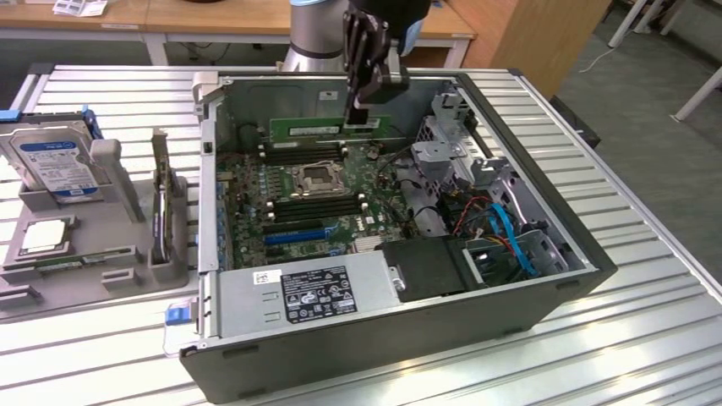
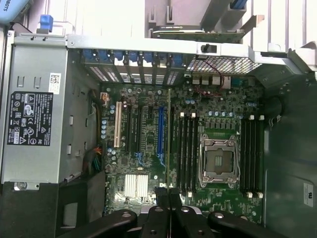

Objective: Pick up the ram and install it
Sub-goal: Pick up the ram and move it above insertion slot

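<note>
Over the open computer case (image 1: 542, 288), my gripper (image 1: 358, 117) is shut on the ram (image 1: 321, 128). The ram is a long green stick, held level by its upper edge above the middle of the motherboard (image 1: 254, 199). It hangs clear of the board, beside the black memory slots (image 1: 304, 152) in front of the CPU socket (image 1: 318, 178). The wrist view looks straight down. There the ram (image 2: 169, 139) is a thin edge-on line running up from my gripper (image 2: 169, 196). It lies beside the row of memory slots (image 2: 187, 148) next to the CPU socket (image 2: 217, 161).
A grey power supply (image 1: 310, 292) fills the case's near end. Drive cages and blue cables (image 1: 508, 233) sit at the exterior view's right. A grey tray (image 1: 23, 296) at the exterior view's left holds a hard drive (image 1: 57, 165), a square silver chip (image 1: 46, 237) and an upright card (image 1: 169, 211).
</note>
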`<state>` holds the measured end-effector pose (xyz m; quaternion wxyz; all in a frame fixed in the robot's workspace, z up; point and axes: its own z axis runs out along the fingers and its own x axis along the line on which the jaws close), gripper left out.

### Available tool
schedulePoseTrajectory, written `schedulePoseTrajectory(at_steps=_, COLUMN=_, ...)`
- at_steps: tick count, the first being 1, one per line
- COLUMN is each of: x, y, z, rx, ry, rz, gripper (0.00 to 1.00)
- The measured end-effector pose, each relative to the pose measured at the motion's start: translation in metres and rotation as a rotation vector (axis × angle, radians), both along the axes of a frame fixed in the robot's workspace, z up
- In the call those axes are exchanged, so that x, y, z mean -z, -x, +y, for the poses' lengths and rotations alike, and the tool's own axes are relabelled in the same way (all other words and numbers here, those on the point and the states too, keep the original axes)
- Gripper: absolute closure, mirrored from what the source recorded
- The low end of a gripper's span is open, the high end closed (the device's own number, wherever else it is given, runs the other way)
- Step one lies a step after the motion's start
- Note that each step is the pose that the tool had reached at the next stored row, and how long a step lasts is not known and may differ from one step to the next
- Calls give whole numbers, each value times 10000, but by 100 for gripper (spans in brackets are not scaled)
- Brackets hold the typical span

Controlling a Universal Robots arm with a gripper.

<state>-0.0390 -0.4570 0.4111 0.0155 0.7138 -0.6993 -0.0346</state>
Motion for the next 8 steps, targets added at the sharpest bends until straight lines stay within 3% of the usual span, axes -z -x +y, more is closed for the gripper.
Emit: schedulePoseTrajectory(at_steps=8, x=3, y=3, z=74, rx=0, ry=0, rz=0, gripper=88)
